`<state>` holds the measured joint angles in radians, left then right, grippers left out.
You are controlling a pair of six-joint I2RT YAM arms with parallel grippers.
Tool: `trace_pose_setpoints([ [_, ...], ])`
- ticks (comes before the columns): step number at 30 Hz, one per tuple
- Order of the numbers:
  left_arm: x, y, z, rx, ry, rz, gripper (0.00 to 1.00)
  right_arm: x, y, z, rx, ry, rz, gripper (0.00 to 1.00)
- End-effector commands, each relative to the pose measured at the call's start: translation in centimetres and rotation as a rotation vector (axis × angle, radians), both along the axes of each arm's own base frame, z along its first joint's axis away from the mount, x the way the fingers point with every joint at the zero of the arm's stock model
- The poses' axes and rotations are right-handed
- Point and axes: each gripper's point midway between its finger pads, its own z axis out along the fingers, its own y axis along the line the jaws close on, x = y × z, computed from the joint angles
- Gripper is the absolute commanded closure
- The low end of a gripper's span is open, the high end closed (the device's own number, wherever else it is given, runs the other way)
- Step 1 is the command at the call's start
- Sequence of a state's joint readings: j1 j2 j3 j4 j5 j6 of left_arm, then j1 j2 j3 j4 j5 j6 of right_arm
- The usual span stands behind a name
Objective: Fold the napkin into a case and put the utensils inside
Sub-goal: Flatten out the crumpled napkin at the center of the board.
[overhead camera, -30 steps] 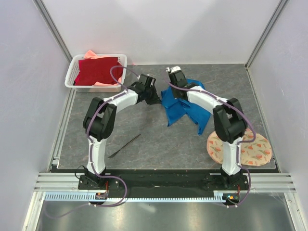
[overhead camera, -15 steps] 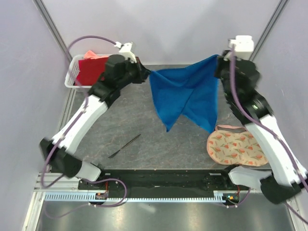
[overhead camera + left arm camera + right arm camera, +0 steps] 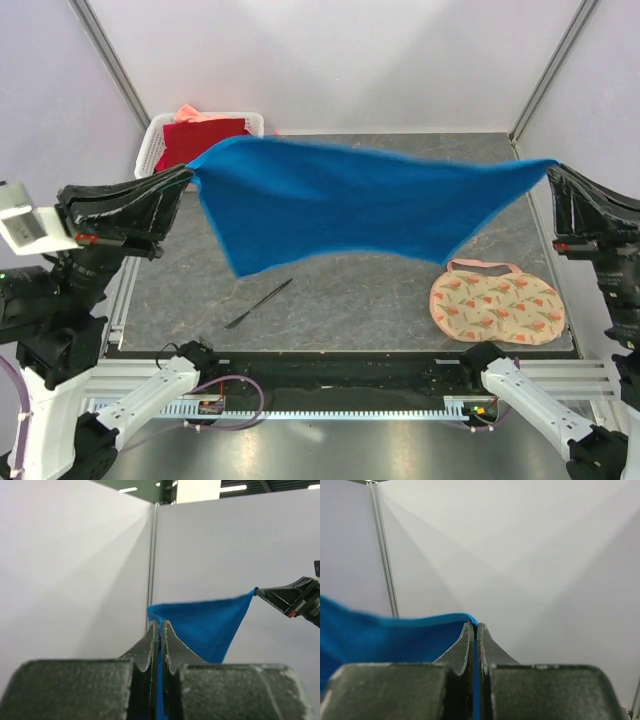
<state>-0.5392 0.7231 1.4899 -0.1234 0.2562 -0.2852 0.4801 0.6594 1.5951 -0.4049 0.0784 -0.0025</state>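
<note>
napkin [image 3: 350, 205]: unfolded, stretched in the air above the tabletop [image 3: 350, 300], one corner drooping. left fingers [image 3: 150, 195], right fingers [image 3: 578, 195]: each pinching an opposite corner. utensil [image 3: 258, 303]: one seen, lying on the tabletop, untouched. folding and loading judged not yet begun.

Bright even light; wrist foregrounds blurred

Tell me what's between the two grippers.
The napkin, held in the air, one corner in the left gripper, another in the right gripper; seen from the top view.
</note>
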Motion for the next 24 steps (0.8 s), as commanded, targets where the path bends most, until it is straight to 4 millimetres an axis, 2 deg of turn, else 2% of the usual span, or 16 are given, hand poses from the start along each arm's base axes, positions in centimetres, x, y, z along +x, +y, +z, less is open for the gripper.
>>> trace_pose_setpoints([
  [1,5.0,-2.8,-3.8,0.094,0.079,0.021,0.98,2.9,0.4,-2.4,0.031,0.111,-0.037,1.00],
  [5,11.7,-3.7,-7.2,0.084,0.225,0.156,0.98,10.3,0.4,-8.8,0.006,0.305,-0.233,1.00],
  [7,15.1,-4.2,-9.2,0.100,0.298,0.226,0.98,12.7,0.5,-10.4,0.006,0.320,-0.293,1.00],
  [8,18.5,-4.8,-11.4,0.118,0.374,0.292,0.98,15.3,1.0,-13.6,-0.047,0.386,-0.345,1.00],
  [11,24.1,-6.5,-16.1,0.194,0.477,0.353,0.98,20.2,2.7,-18.5,-0.125,0.455,-0.387,1.00],
  [13,27.0,-7.0,-17.8,0.208,0.475,0.388,0.98,22.9,2.5,-20.4,-0.120,0.479,-0.394,1.00],
  [14,29.4,-7.4,-20.9,0.237,0.527,0.420,0.98,24.8,2.6,-22.5,-0.113,0.520,-0.392,1.00],
  [16,32.7,-6.7,-23.5,0.234,0.567,0.459,0.98,27.5,1.5,-24.2,-0.086,0.535,-0.399,1.00],
  [17,33.9,-6.5,-24.8,0.239,0.580,0.476,0.98,29.4,1.4,-26.6,-0.104,0.584,-0.406,1.00],
  [18,36.1,-6.4,-28.0,0.265,0.622,0.502,0.98,30.5,0.7,-27.6,-0.108,0.596,-0.416,1.00],
  [19,37.3,-6.3,-28.7,0.259,0.614,0.517,0.98,31.8,1.0,-27.8,-0.110,0.584,-0.398,1.00],
  [20,38.5,-6.2,-29.8,0.261,0.623,0.529,0.98,33.6,1.2,-30.7,-0.137,0.633,-0.396,1.00],
  [21,40.3,-5.8,-32.6,0.281,0.664,0.552,0.98,34.8,0.8,-31.7,-0.140,0.649,-0.401,1.00],
  [22,41.5,-5.6,-33.5,0.270,0.667,0.563,0.98,36.0,1.4,-31.6,-0.147,0.640,-0.370,1.00],
  [23,42.5,-5.6,-33.7,0.260,0.662,0.565,0.98,37.7,1.6,-34.8,-0.173,0.693,-0.362,1.00],
  [24,43.5,-4.9,-34.4,0.252,0.671,0.581,0.98,38.7,1.5,-35.6,-0.174,0.695,-0.358,1.00],
])
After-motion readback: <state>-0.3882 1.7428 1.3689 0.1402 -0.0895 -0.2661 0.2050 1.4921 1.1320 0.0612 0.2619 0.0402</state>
